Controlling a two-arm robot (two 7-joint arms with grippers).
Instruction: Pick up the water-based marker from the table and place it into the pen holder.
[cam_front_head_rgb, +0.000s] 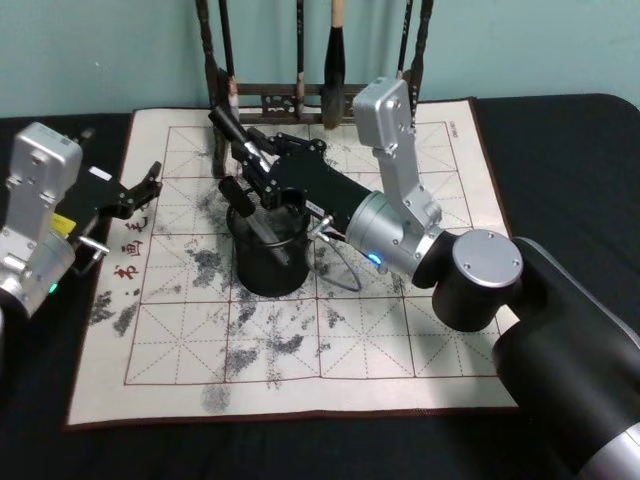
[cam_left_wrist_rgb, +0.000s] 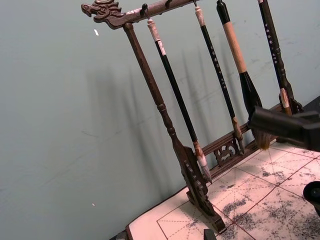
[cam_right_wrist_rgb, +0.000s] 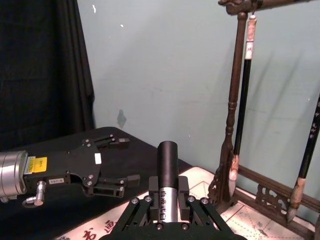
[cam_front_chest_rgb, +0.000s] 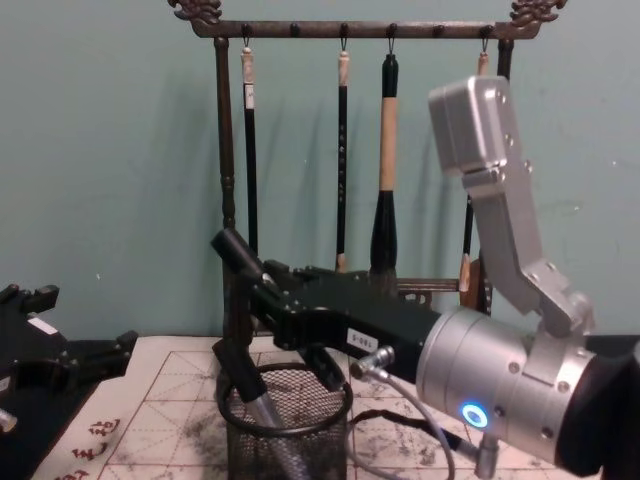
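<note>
Clamps slim black-and-silver marker (cam_front_head_rgb: 228, 132) in right gripper (cam_front_head_rgb: 245, 166), lower end inside round black wire-mesh pen holder (cam_front_head_rgb: 268, 276); parks left gripper (cam_front_head_rgb: 148, 190), spread and empty, at white felt mat's (cam_front_head_rgb: 400, 350) edge.

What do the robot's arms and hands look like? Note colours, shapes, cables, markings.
Silver arms with boxy housings. The right arm has a blue ring light and grey cable loop. The right hand and left hand are black linkages; the left bears a yellow label.
</note>
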